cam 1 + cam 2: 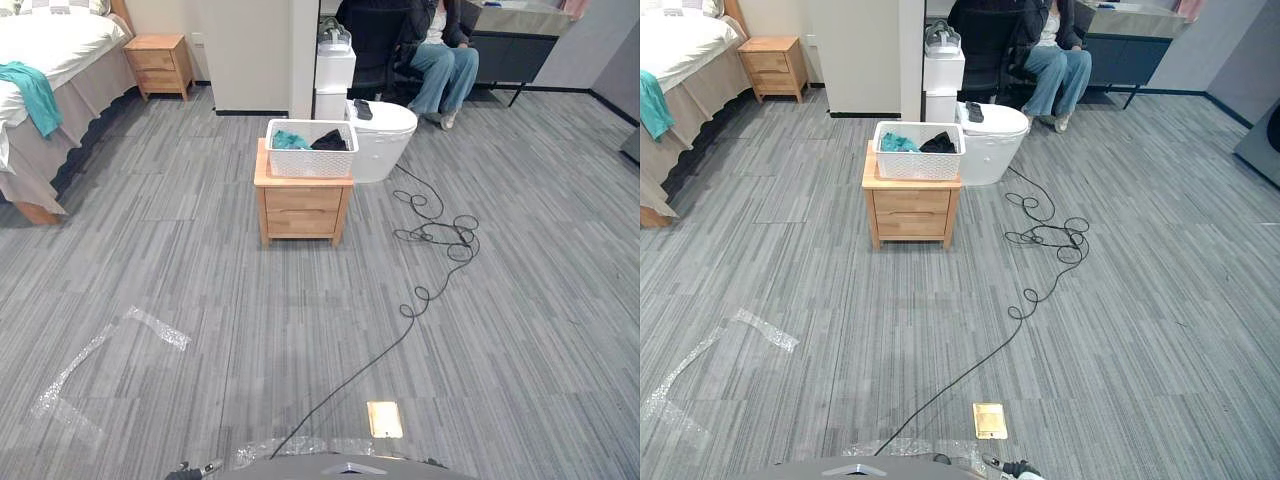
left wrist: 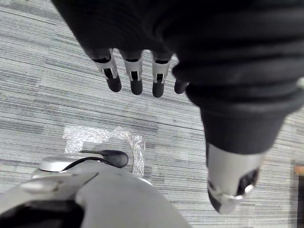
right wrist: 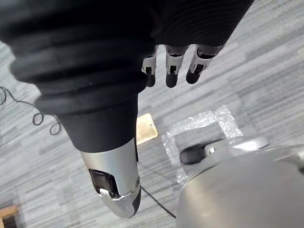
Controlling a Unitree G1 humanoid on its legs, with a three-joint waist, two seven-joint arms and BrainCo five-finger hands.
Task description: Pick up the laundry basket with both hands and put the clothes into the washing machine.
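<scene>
White laundry basket (image 1: 311, 160) with teal and black clothes (image 1: 328, 141). Sits up on a wooden nightstand (image 1: 302, 208) in the upper middle, easy to grab from both sides. Washing machine (image 1: 388, 135) at the far right edge. Left hand (image 2: 136, 76) and right hand (image 3: 172, 71) loose, holding nothing.

Bed (image 1: 60, 50) cut off at far left, person (image 1: 445, 65) cropped above the chest, washing machine (image 1: 390, 135) cut off at far right, clothes (image 1: 328, 141) too small to identify.

I am counting two wooden nightstands (image 1: 300, 210), one laundry basket (image 1: 311, 160), two garments (image 1: 290, 140) inside it, one washing machine (image 1: 388, 140), one bed (image 1: 55, 50), one seated person (image 1: 440, 70).
</scene>
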